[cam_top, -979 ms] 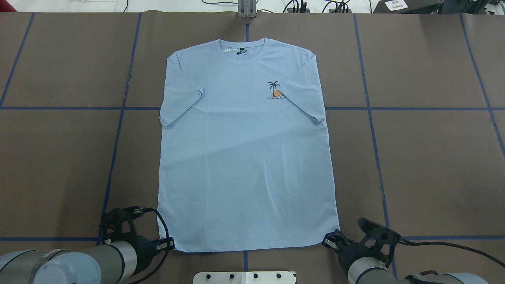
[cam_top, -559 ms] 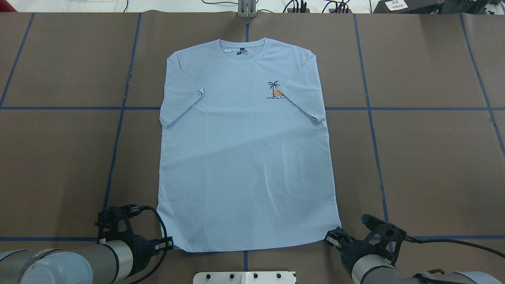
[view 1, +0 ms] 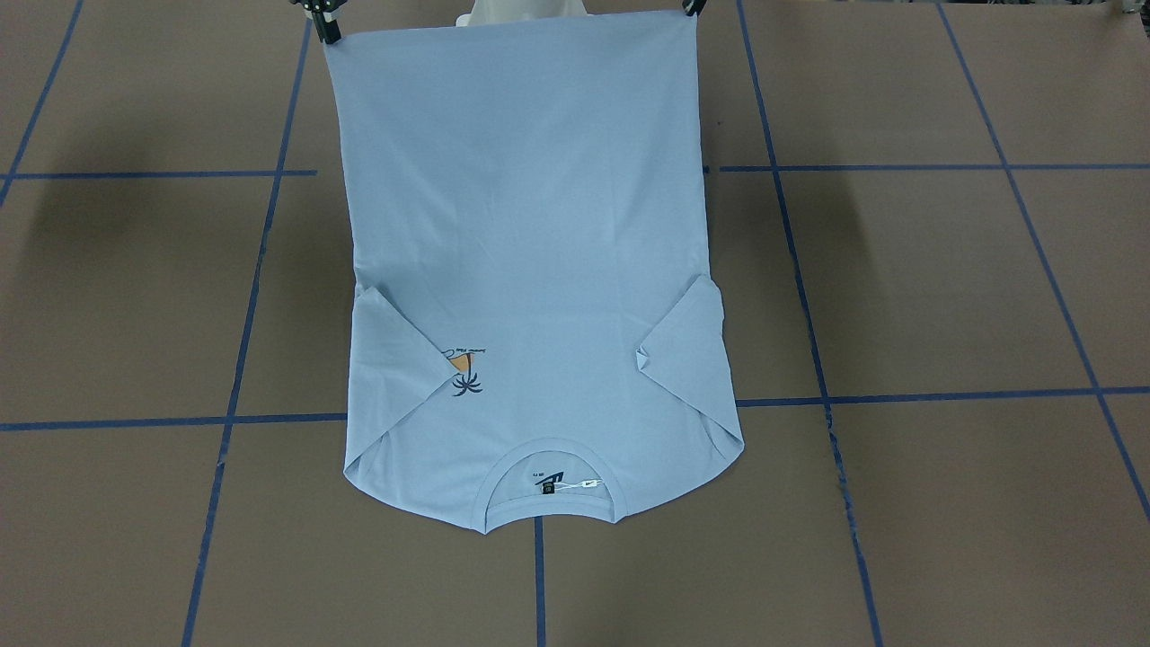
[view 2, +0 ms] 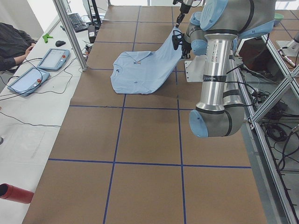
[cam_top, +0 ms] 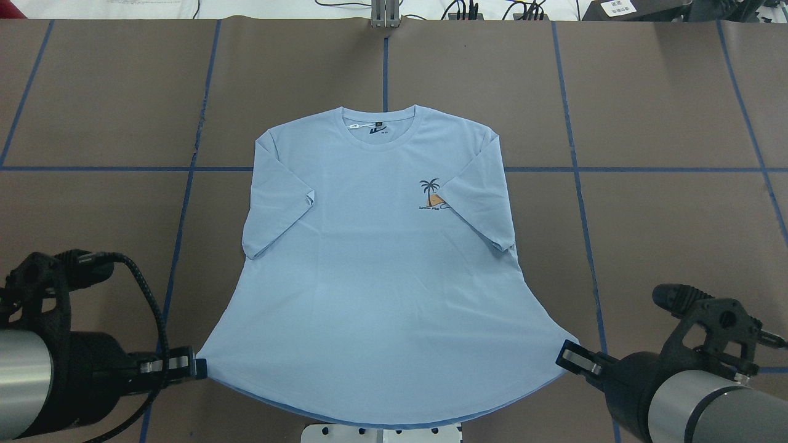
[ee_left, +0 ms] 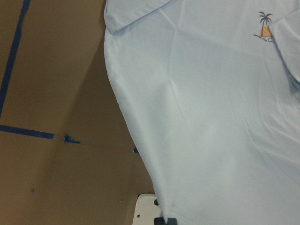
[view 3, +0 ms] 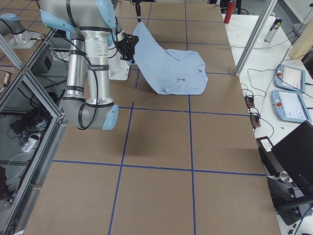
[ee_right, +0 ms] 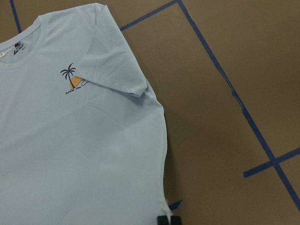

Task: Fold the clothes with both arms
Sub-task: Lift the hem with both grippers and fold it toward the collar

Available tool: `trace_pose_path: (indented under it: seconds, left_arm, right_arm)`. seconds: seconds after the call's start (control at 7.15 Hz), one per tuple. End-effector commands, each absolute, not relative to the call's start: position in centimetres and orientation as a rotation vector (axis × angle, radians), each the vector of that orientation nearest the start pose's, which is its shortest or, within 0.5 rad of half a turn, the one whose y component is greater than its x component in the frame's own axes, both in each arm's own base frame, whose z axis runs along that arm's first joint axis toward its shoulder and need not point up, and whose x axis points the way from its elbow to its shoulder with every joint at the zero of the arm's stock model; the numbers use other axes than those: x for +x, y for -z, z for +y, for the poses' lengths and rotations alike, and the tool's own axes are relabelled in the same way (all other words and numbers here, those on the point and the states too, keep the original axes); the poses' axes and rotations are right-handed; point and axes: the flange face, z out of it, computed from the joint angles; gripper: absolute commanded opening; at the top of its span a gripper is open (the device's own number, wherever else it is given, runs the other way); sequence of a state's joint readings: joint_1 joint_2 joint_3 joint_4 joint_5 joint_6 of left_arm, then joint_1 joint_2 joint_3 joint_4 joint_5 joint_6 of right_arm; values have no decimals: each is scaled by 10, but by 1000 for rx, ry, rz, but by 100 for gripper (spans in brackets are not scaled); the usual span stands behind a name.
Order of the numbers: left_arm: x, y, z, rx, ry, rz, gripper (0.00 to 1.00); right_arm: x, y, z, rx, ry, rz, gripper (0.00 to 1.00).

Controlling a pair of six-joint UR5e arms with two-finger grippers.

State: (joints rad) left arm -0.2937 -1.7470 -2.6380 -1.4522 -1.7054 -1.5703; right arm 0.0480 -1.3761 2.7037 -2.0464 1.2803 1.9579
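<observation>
The left black two-finger tool (cam_top: 184, 365) and the right black two-finger tool (cam_top: 571, 359) are each pinched shut on a bottom corner of the pale light-blue short-sleeved T-shirt (cam_top: 375, 295). The hem is stretched taut between them and raised off the brown surface with blue tape lines (cam_top: 677, 215), I'd guess ready to be carried towards the collar. Beyond the tools, the chest, sleeves and neck lie flat, print upward.

T-shirt (view 1: 530, 225) lies print-up on counter (view 1: 943, 288), neck label (view 1: 548, 483) inside its collar, palm print (view 1: 465, 373) beside one sleeve, w/ right tool (view 1: 325, 27) & left tool (view 1: 691, 8) at its hem corners, opp. the collar.
</observation>
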Motion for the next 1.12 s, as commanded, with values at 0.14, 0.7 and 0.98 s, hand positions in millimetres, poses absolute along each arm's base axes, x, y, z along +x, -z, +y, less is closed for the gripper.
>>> trace_pose_path:
  seconds: [0.14, 0.7, 0.98]
  left_arm:
    - [273, -147, -315, 256, 147, 1057, 0]
    - [307, -177, -420, 308, 159, 886, 0]
    - [346, -205, -470, 321, 188, 840, 0]
  right_arm:
    - [-313, -148, -275, 201, -541, -855, 0]
    - [-338, -164, -405, 245, -581, -752, 0]
    - [-388, -203, -473, 282, -602, -781, 0]
